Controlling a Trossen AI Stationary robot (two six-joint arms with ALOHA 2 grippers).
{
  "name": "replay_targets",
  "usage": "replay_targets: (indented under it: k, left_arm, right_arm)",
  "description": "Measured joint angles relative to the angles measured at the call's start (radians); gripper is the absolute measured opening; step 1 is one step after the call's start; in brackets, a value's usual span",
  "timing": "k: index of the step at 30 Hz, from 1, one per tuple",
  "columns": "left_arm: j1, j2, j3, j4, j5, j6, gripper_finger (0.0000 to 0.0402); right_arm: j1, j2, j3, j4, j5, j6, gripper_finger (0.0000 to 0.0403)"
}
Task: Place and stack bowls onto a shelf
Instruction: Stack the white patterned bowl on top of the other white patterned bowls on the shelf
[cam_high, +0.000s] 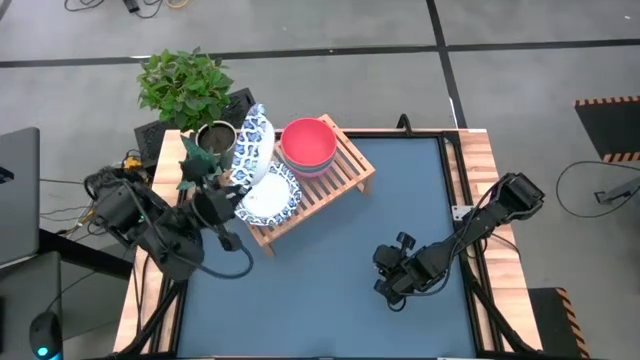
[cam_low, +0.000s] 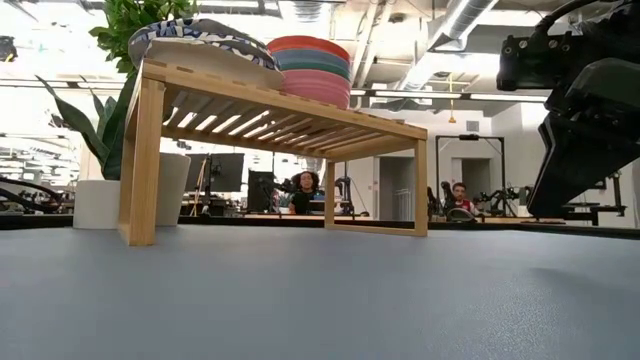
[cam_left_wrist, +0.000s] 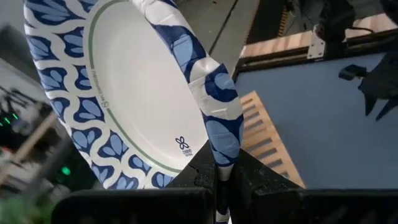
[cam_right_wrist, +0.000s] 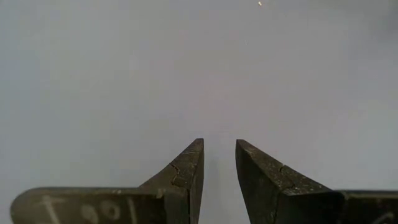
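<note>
The slatted wooden shelf (cam_high: 340, 170) (cam_low: 290, 125) stands on the dark blue table. A stack of plain bowls, red on top (cam_high: 308, 143) (cam_low: 312, 68), sits on its far right part. White dishes with blue patterned rims (cam_high: 270, 198) lie on its near left part. My left gripper (cam_high: 235, 192) (cam_left_wrist: 222, 177) is shut on another such dish (cam_high: 254, 143) (cam_left_wrist: 137, 93), which is tipped up on edge over the shelf's left end. My right gripper (cam_high: 392, 276) (cam_right_wrist: 219, 155) hovers over the bare table on the right, narrowly open and holding nothing. My left gripper pinches the patterned rim (cam_left_wrist: 222, 146) of the white dish between its two fingers, coming from the table's left side. The dish stands steeply tilted beyond the fingers, its hollow white face toward the wrist camera. Whether its lower edge touches the dishes below I cannot tell.
White plant pots (cam_high: 215, 138) and leafy plants (cam_high: 185, 85) stand just beyond the shelf's left end, close to the raised dish. Bare tabletop (cam_high: 330, 290) lies in front of the shelf. People sit in the room behind (cam_low: 303, 190).
</note>
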Motion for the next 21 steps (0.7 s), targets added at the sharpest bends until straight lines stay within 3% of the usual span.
replay_targets:
  k: [6,10,17,21]
  left_arm:
    - [0.018,-0.139,-0.275,-0.002,0.036,-0.187,0.0000]
    - [0.037,-0.170,-0.429,-0.002,0.082,-0.250,0.0000]
    - [0.081,-0.162,-0.589,0.005,0.299,-0.249,0.0000]
    - [0.114,-0.162,-0.637,0.020,0.347,-0.235,0.0000]
  right_arm:
    - [0.000,0.000,0.000,-0.004,0.000,-0.004,0.0118]
    - [0.000,0.000,0.000,-0.006,0.000,-0.005,0.0118]
    - [-0.003,0.000,0.000,-0.005,0.000,-0.007,0.0118]
    - [-0.003,0.000,0.000,-0.005,0.000,-0.007,0.0118]
